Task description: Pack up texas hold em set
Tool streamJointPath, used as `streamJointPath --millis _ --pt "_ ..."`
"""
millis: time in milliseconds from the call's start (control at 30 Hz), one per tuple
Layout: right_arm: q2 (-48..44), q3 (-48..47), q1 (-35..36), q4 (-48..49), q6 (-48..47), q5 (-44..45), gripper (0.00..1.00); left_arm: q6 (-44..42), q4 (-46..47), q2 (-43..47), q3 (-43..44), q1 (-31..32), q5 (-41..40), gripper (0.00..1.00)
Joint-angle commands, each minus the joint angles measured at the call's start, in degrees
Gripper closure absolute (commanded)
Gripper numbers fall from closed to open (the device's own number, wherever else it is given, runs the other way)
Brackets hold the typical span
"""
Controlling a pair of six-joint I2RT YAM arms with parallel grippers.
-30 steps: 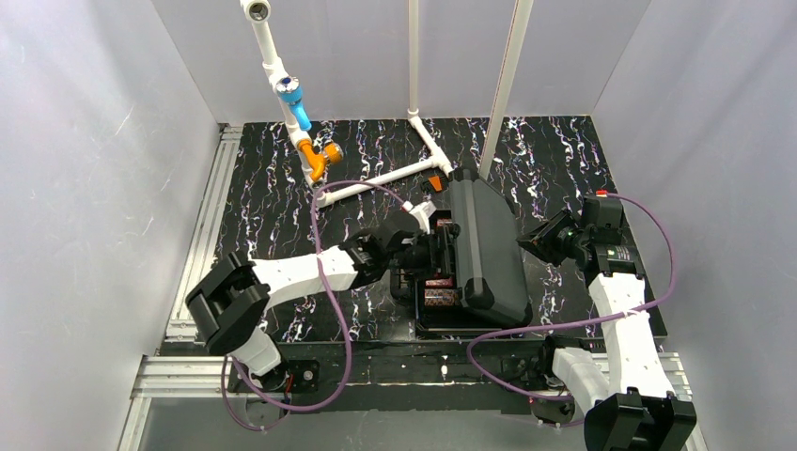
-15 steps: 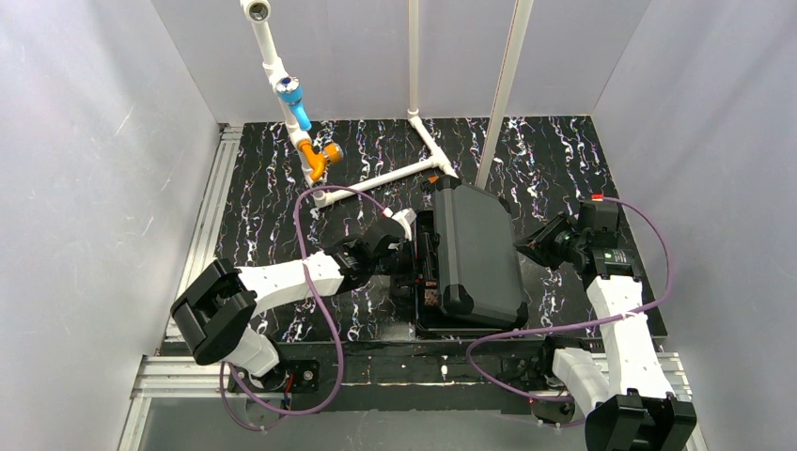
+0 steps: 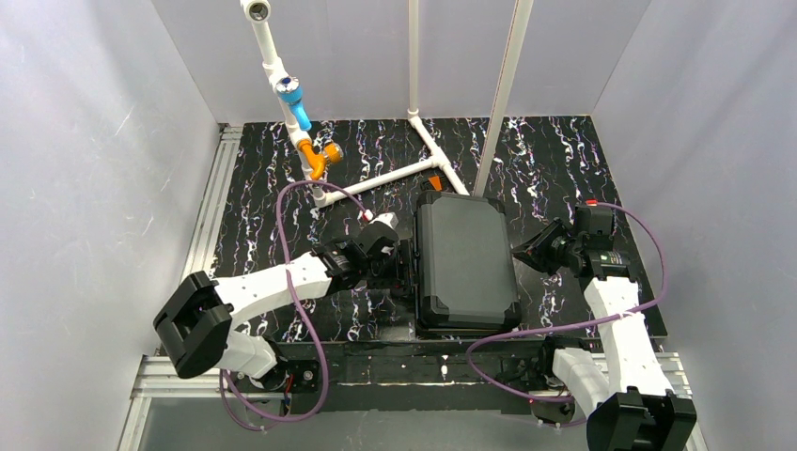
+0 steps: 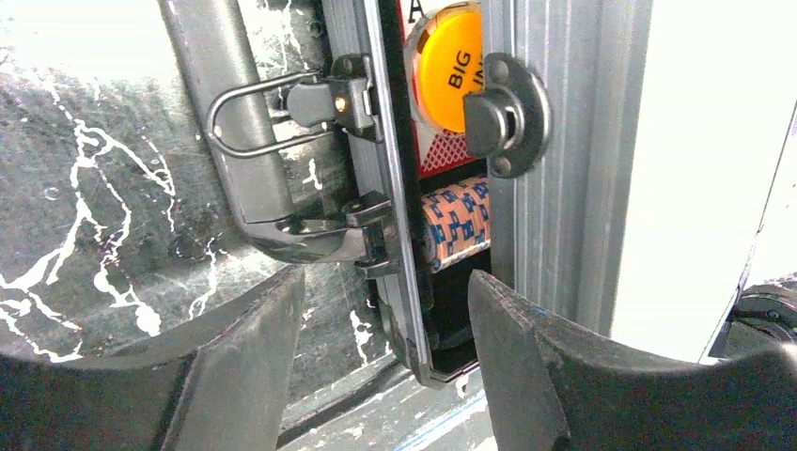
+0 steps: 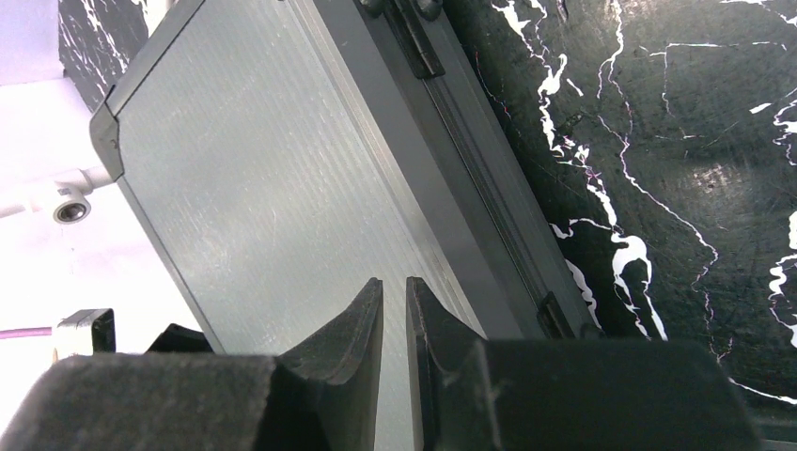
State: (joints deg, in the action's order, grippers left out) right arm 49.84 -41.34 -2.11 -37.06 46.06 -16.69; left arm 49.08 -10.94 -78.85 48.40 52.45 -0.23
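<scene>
One second has brought the case lid (image 3: pixel 465 258) from half-closed to almost flat, centre-near on the table (image 3: pixel 273 178). My left gripper (image 4: pixel 381 310), fingers apart, faces a leftover gap showing chips (image 4: pixel 458 221). My right gripper (image 5: pixel 393 315), fingers together, waits just right. I'd press shut, then latch.

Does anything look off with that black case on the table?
From above the case looks shut, but the left wrist view shows a gap. An orange button and striped chips peek out between lid and base, and the wire latch is unhooked.
</scene>
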Motion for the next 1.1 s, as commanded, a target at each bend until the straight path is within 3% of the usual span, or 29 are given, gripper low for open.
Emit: streamJointPath --millis 0,367,533,867,1067 --pt "-0.5 0.4 0.5 2.1 -1.3 -0.8 0.76 -1.5 -3.2 3.5 1.0 0.1 -3.3 0.37" --pt "1.4 -0.1 2.0 4.3 -1.9 -1.1 0.76 -5.5 -14.8 13.3 -0.7 0.0 -11.0 0.37" --pt "3.9 -2.0 9.1 7.1 -2.4 0.7 0.72 -7.9 -19.7 18.0 -0.9 -1.8 -14.9 0.37" --pt "13.8 -8.0 29.2 12.2 -2.5 8.7 0.62 -10.6 -20.7 23.3 -1.8 -10.2 -9.6 0.37" --pt "18.1 -10.3 34.3 13.8 -2.7 11.2 0.58 -8.5 -18.0 21.5 -3.4 -15.8 -1.9 0.41"
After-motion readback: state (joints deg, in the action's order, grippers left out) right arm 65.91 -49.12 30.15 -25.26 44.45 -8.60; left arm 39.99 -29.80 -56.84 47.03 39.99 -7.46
